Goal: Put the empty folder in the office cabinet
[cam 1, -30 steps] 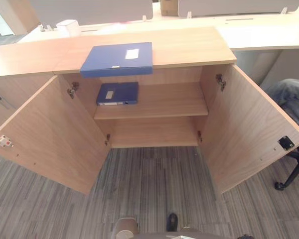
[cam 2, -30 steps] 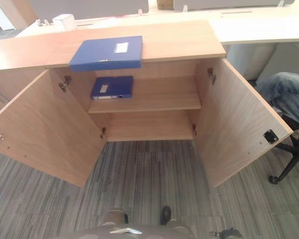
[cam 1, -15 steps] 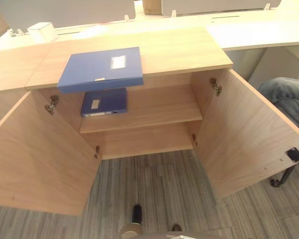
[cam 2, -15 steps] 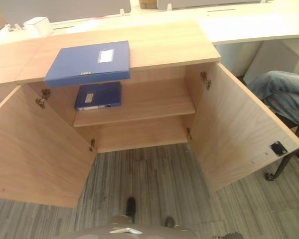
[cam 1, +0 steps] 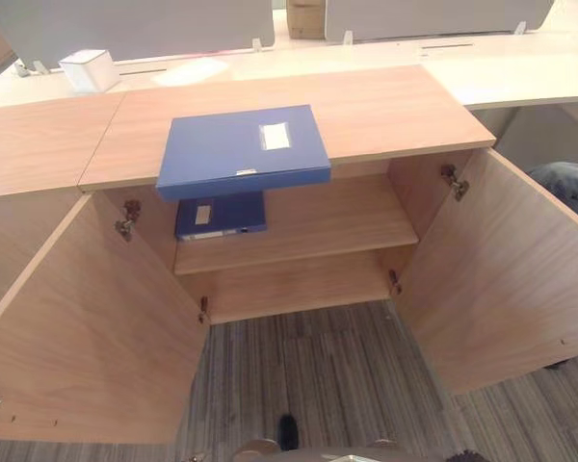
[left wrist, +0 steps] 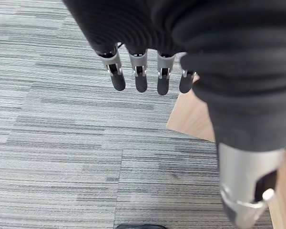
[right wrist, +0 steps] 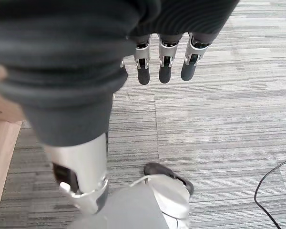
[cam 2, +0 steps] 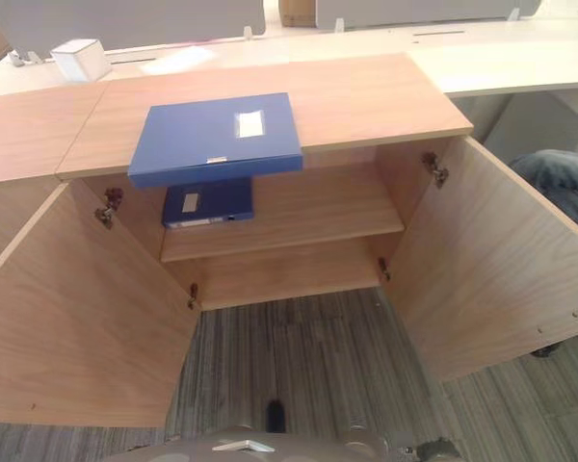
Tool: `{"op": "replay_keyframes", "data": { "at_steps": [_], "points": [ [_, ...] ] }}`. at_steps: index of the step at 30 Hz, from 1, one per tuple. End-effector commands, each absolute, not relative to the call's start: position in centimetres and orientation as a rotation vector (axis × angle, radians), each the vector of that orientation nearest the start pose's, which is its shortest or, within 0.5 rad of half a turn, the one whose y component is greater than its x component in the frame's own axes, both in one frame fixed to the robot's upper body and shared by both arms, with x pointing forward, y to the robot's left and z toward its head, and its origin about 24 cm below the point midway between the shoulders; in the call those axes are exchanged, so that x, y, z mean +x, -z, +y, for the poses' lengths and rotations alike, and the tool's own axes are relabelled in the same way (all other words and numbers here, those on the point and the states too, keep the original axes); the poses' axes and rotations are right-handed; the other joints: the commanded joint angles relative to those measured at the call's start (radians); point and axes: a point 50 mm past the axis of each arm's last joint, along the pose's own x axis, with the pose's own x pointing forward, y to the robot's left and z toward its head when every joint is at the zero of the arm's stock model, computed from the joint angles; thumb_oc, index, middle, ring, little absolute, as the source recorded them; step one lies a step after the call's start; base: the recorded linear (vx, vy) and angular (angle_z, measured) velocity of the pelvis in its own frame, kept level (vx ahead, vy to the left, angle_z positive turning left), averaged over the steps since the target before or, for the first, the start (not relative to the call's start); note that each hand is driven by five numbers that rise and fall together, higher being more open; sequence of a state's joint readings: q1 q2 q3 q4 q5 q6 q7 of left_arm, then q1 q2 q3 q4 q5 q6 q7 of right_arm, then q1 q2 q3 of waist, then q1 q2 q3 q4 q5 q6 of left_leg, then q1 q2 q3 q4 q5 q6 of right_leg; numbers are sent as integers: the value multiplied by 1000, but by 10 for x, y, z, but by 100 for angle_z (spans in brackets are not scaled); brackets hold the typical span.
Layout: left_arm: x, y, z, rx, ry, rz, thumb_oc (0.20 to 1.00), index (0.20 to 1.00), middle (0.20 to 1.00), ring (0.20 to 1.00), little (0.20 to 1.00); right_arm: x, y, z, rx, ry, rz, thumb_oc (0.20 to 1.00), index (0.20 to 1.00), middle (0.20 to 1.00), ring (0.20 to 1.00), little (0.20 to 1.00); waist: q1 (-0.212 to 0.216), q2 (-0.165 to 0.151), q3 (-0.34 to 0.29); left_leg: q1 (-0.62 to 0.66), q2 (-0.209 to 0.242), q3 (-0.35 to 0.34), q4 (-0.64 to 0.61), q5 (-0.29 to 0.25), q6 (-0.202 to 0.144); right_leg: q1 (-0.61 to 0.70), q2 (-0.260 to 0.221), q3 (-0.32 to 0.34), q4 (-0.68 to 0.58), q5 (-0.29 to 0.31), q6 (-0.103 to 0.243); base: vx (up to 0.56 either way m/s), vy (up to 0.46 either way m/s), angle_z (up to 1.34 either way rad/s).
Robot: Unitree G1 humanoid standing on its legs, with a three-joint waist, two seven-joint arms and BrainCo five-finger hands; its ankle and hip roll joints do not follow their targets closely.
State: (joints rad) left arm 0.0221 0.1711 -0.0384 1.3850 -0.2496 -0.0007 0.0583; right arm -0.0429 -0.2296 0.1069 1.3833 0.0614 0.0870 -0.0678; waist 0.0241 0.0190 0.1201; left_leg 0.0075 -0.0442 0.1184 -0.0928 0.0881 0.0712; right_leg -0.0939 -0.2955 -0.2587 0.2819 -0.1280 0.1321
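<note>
A blue folder with a white label lies flat on top of the wooden office cabinet, its front edge hanging slightly over the opening. A second, smaller blue folder lies on the cabinet's upper shelf at the left. Both cabinet doors stand wide open. My left hand hangs over the carpet with relaxed, straight fingers and holds nothing. My right hand hangs the same way, also holding nothing.
The left door and right door swing out towards me on either side. A white box sits on the desk behind. A seated person's knee shows at the right. Striped grey carpet lies before the cabinet.
The whole picture has shifted: the camera has moved closer to the cabinet and turned, so the folders now sit nearer the middle. The folders themselves have not moved.
</note>
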Motion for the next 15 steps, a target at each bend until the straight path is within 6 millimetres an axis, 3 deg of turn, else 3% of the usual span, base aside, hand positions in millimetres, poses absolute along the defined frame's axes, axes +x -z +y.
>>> {"op": "replay_keyframes", "data": {
  "at_steps": [1, 2, 3, 8, 15],
  "points": [
    [42, 171, 237, 38, -353, 1385, 1000, 1000, 1000, 1000, 1000, 78, 162, -253, -272, 235, 1386, 1000, 1000, 1000, 1000, 1000, -21, -28, 39, -18, 26, -15, 5, -97, -97, 31, 24, 10, -183, 181, 36, 77, 24, 10],
    [42, 171, 236, 34, -349, 1383, 1000, 1000, 1000, 1000, 1000, 76, 162, -254, -276, 238, 1396, 1000, 1000, 1000, 1000, 1000, -27, -30, 43, 1, 22, -20, 5, -95, -91, 41, 60, 59, -212, 169, 43, 95, 10, 13],
    [41, 171, 235, 37, -346, 1388, 1000, 1000, 1000, 1000, 1000, 73, 162, -255, -282, 240, 1402, 1000, 1000, 1000, 1000, 1000, -25, -37, 40, 7, 18, -20, 5, -98, -90, 56, 67, 62, -237, 170, 43, 119, 1, 18],
    [34, 173, 227, 28, -324, 1406, 1000, 1000, 1000, 1000, 1000, 64, 164, -254, -308, 223, 1429, 1000, 1000, 1000, 1000, 1000, -20, -53, 5, 25, 31, -13, 5, -108, -102, 124, 95, 41, -330, 173, 38, 75, -43, 12],
    [34, 174, 223, 13, -321, 1397, 1000, 1000, 1000, 1000, 1000, 56, 165, -254, -314, 216, 1453, 1000, 1000, 1000, 1000, 1000, -20, -62, -15, 43, 44, -8, 5, -116, -115, 165, 105, 39, -364, 163, 36, 36, -34, -1]
  ]
}}
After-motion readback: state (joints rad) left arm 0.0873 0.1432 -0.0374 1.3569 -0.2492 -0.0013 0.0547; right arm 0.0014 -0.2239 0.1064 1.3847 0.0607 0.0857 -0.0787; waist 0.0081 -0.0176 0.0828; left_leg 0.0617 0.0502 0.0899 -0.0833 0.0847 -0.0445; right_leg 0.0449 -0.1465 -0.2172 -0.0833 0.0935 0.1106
